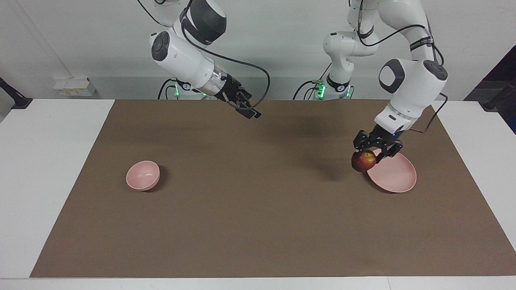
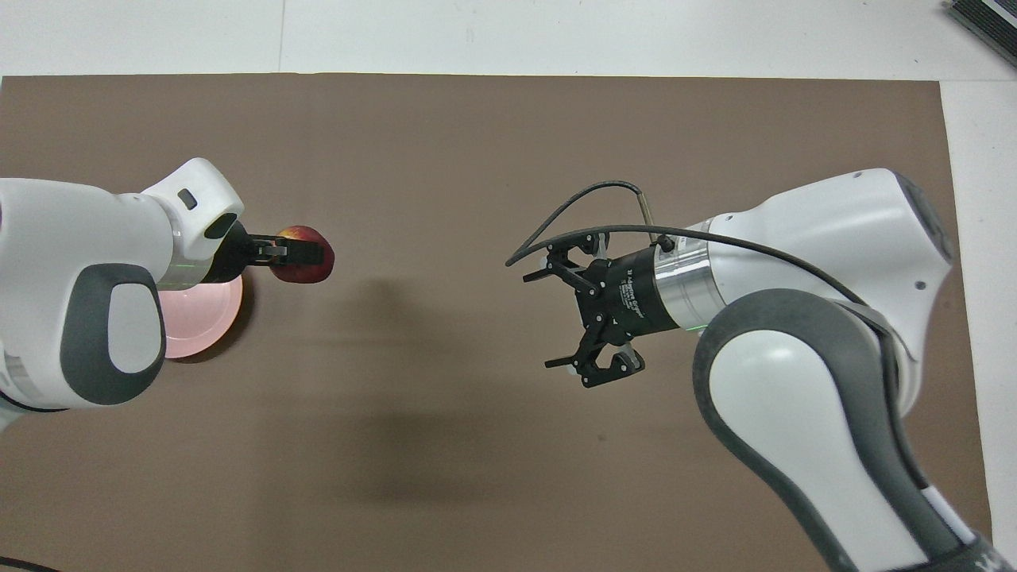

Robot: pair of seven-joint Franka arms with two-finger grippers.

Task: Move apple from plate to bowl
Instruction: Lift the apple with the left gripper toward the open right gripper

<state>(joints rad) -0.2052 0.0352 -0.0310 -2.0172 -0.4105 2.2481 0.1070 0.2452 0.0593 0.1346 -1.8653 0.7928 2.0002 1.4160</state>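
Note:
My left gripper (image 1: 369, 154) is shut on the dark red apple (image 1: 363, 161) and holds it in the air over the mat, past the plate toward the right arm's end. The wide pale pink plate (image 1: 395, 172) lies bare at the left arm's end. In the overhead view the apple (image 2: 306, 266) sits in the left gripper (image 2: 295, 251) past the plate (image 2: 203, 318), which the arm partly covers. The small pink bowl (image 1: 142, 175) stands at the right arm's end; the right arm hides it in the overhead view. My right gripper (image 1: 250, 114) is open, raised over the mat.
A brown mat (image 1: 250, 209) covers most of the white table (image 1: 48, 161). The right gripper (image 2: 542, 321) also shows open in the overhead view, over the middle of the mat.

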